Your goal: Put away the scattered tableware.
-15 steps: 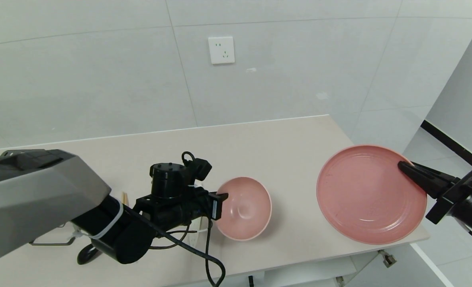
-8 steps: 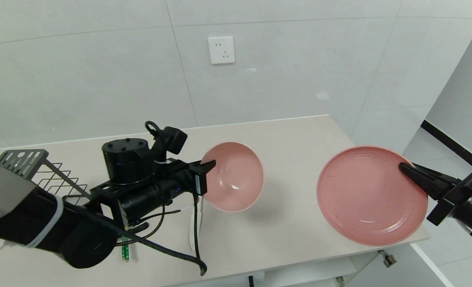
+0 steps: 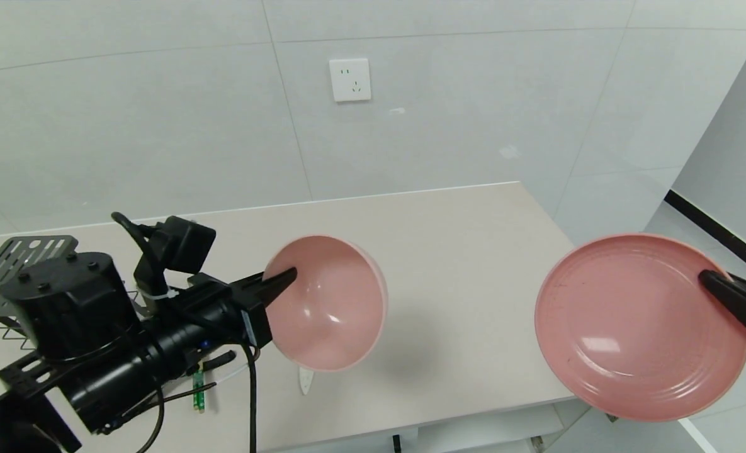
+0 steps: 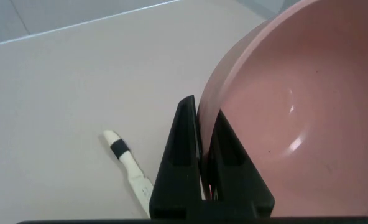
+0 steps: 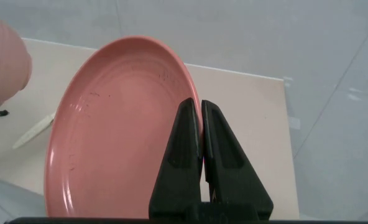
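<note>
Above the counter (image 3: pixel 461 251), the left gripper (image 3: pixel 282 279) was clamped on the rim of the pink bowl (image 3: pixel 328 305). Within 1 second the bowl had risen off the surface and swung toward the wire rack (image 3: pixel 23 251) on the robot's left. The right gripper (image 3: pixel 711 281), pinching the pink plate (image 3: pixel 637 327) by its rim, had drawn it rightward past the counter's edge. With both dishes airborne, pickup looked finished and racking seemed next. A white spoon (image 3: pixel 305 379) and chopsticks (image 3: pixel 197 390) lay uncollected on the counter.
</note>
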Available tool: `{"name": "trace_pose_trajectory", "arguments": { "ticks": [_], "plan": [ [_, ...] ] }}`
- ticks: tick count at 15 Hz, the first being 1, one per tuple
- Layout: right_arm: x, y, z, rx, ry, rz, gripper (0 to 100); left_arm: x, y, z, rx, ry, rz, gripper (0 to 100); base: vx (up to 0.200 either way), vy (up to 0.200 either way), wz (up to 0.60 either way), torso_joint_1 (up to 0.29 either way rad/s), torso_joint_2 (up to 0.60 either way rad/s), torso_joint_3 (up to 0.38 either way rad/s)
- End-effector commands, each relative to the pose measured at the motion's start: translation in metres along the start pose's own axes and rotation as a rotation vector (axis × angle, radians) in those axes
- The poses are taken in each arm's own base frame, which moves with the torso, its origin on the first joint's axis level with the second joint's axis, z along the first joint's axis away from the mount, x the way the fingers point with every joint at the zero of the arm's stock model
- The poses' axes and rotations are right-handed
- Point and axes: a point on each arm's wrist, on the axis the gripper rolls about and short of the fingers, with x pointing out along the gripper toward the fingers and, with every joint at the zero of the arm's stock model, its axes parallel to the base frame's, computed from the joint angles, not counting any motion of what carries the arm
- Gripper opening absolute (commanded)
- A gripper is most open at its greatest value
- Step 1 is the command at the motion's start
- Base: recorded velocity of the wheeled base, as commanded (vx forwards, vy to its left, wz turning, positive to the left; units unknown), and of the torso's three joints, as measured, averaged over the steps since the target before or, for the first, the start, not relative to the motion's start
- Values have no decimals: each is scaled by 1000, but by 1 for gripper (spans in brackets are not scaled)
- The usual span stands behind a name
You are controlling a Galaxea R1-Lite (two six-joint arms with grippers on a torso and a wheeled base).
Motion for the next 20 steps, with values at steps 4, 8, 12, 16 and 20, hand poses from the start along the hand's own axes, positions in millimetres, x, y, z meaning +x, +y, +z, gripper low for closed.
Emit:
{"name": "trace_pose_trajectory", "arguments": {
  "ticks": [4, 8, 12, 16, 20],
  "plan": [
    [-13, 0, 4, -9, -31, -130, 0, -44, 3, -30, 96, 56, 59, 0, 0, 0, 0, 0, 0, 0],
    [-10, 1, 0, -5, -1, -115, 0, -50, -3, -30, -45, -36, 2, 0, 0, 0, 0, 0, 0, 0],
    [-7, 2, -4, 11, 26, -103, 0, -44, 0, -32, -57, -86, 82, 0, 0, 0, 0, 0, 0, 0],
    [-5, 2, -6, 17, 40, -95, 0, -46, -12, -41, 17, -37, 44, 0, 0, 0, 0, 0, 0, 0],
    [-4, 2, -7, 21, 44, -95, 0, -39, -21, -39, 68, -48, -5, 0, 0, 0, 0, 0, 0, 0]
  ]
}}
